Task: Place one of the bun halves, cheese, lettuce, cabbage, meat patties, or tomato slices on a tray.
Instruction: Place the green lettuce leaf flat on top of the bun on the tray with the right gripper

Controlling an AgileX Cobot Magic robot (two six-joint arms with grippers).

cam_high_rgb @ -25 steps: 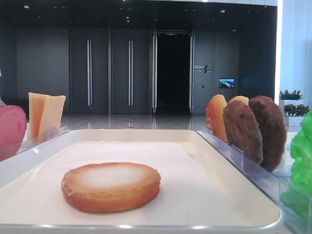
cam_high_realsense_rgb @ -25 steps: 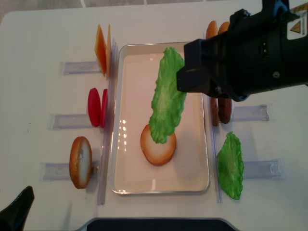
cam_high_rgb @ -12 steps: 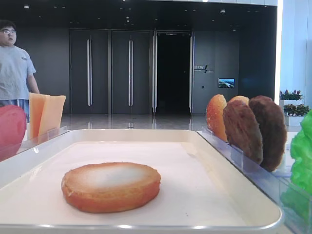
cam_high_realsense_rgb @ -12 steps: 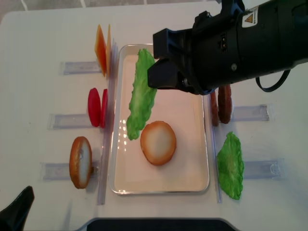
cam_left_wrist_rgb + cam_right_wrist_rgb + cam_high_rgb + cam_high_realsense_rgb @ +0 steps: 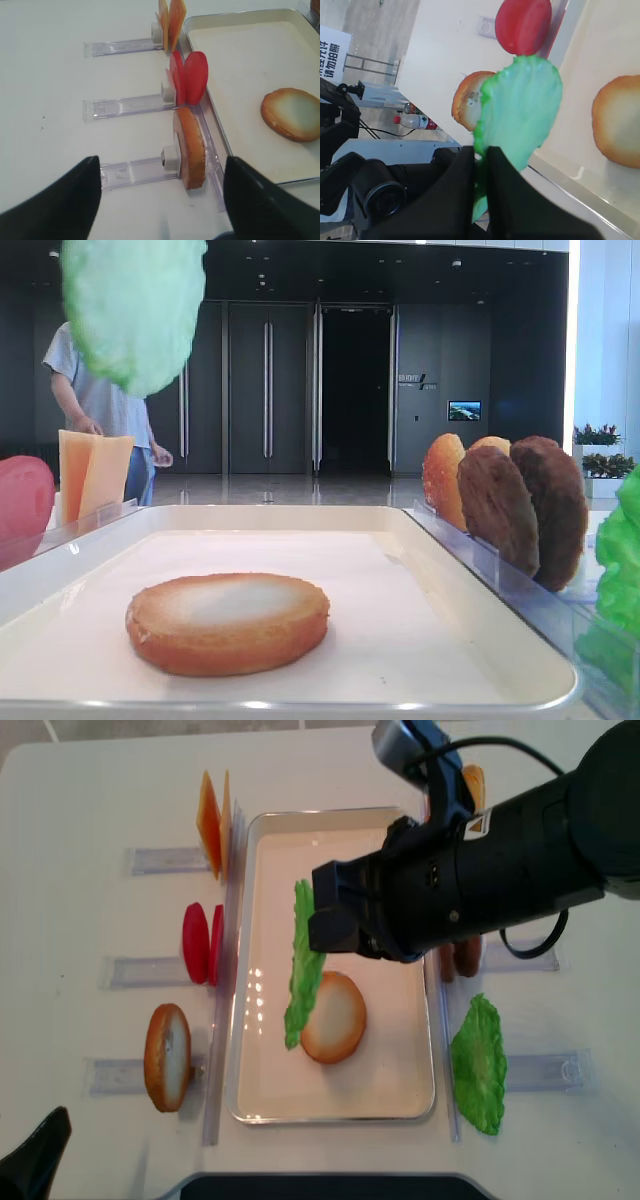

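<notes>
Green lettuce [image 5: 520, 115] hung pinched in the right pincer [image 5: 481, 165] above the tray [image 5: 262, 1105], over its left half. Wrist view showed the grip; overhead view showed only the arm w/ the leaf beside the bun half [image 5: 333, 1017]. Left pincer [image 5: 160, 200] gaped, holding nothing.

You get one view low at the tray [image 5: 480, 640] rim, one straight overhead. Both wrist views share the bun [image 5: 292, 114].
</notes>
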